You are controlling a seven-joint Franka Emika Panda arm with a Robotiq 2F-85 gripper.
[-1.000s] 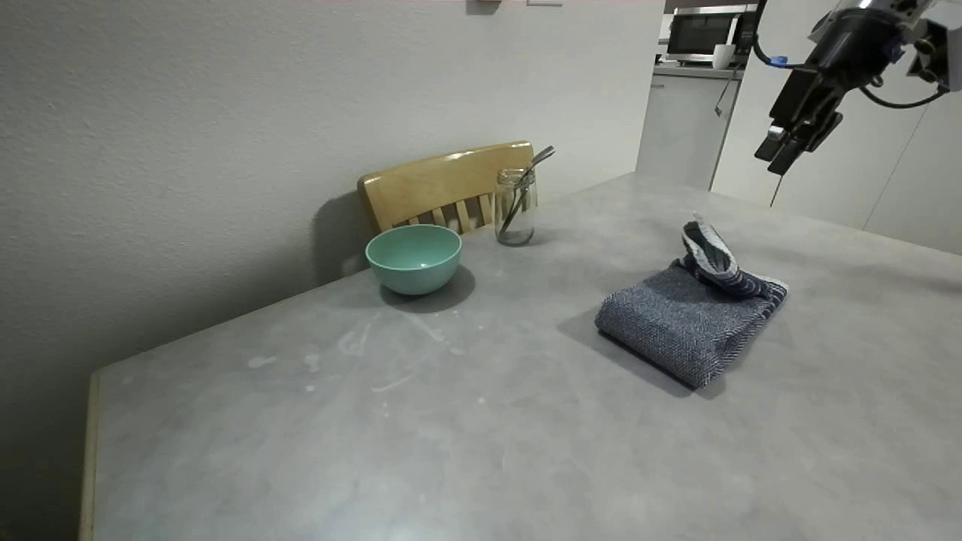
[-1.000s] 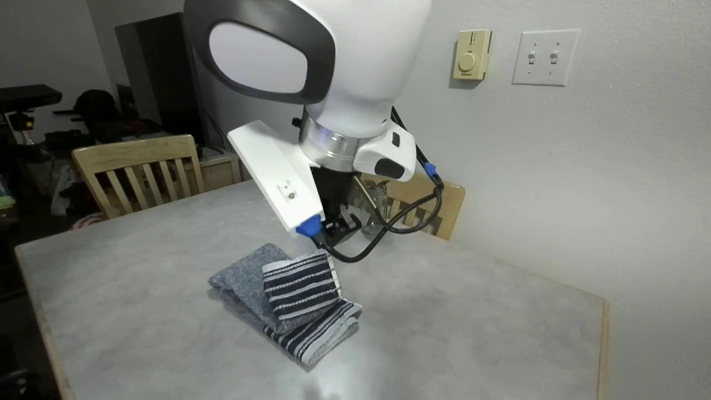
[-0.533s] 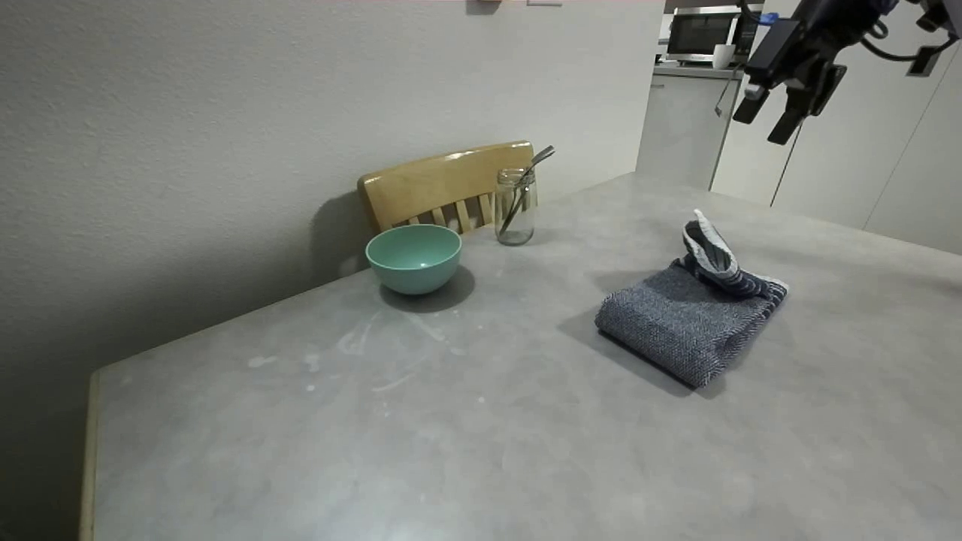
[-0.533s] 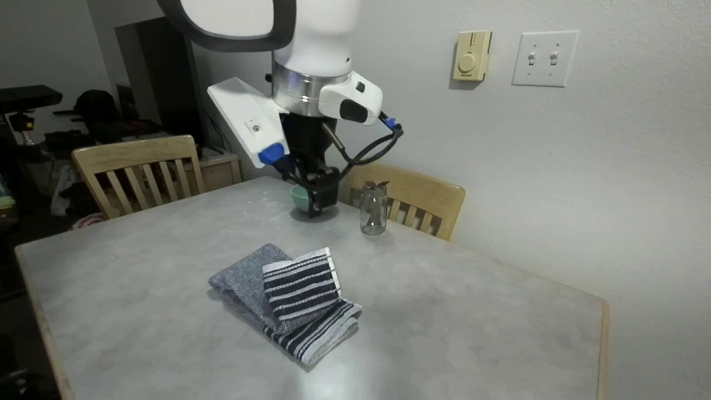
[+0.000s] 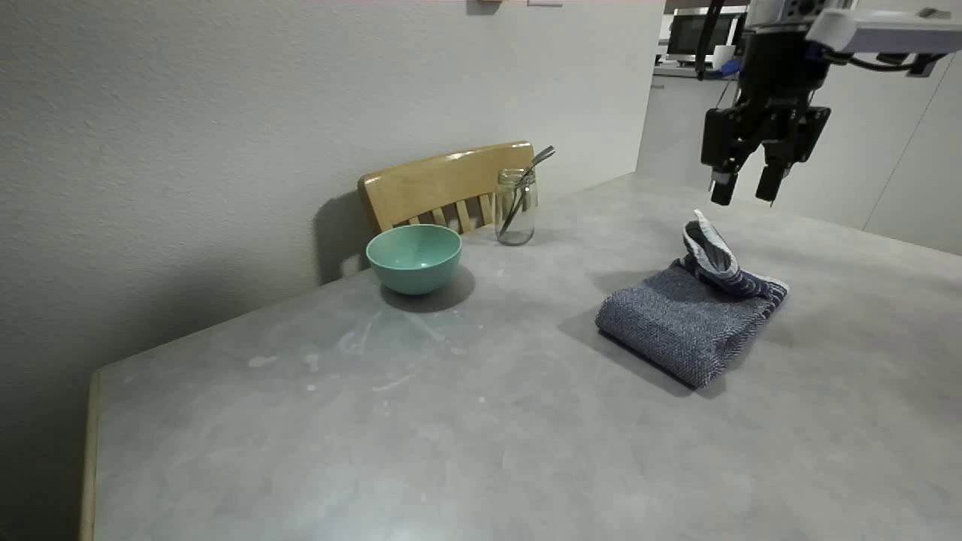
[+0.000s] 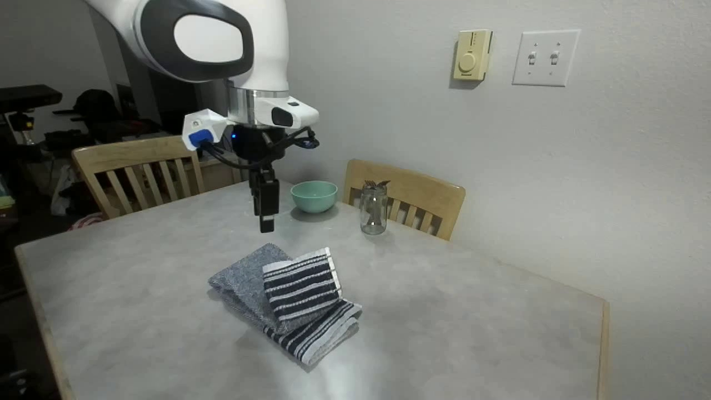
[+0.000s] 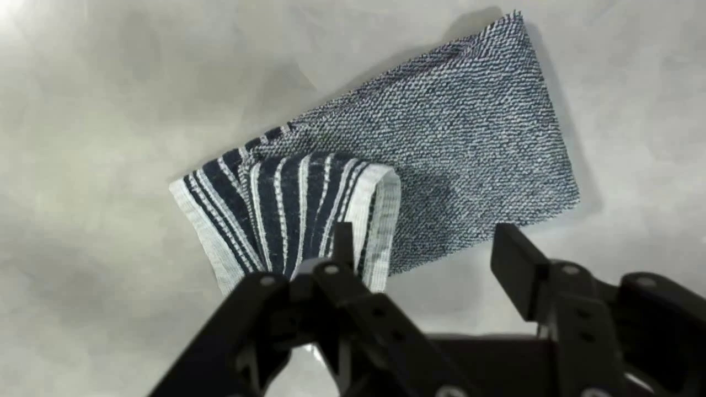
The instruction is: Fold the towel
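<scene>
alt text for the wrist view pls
Folded grey-blue towel on a pale table, one navy-and-white striped end turned back on top. An open, empty black gripper shows along the bottom edge, one finger overlapping the striped end in the picture.

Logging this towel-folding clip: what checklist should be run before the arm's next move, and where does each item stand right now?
1. Gripper open: ok, jaws apart, nothing held.
2. Gripper not touching the towel: ok, it hangs above.
3. Towel folded flat: not ok, its striped flap sits raised and askew.
4. Jaws lined up to pinch the flap: cannot tell.
5. Teal bowl and glass jar apart from the towel: ok.
</scene>
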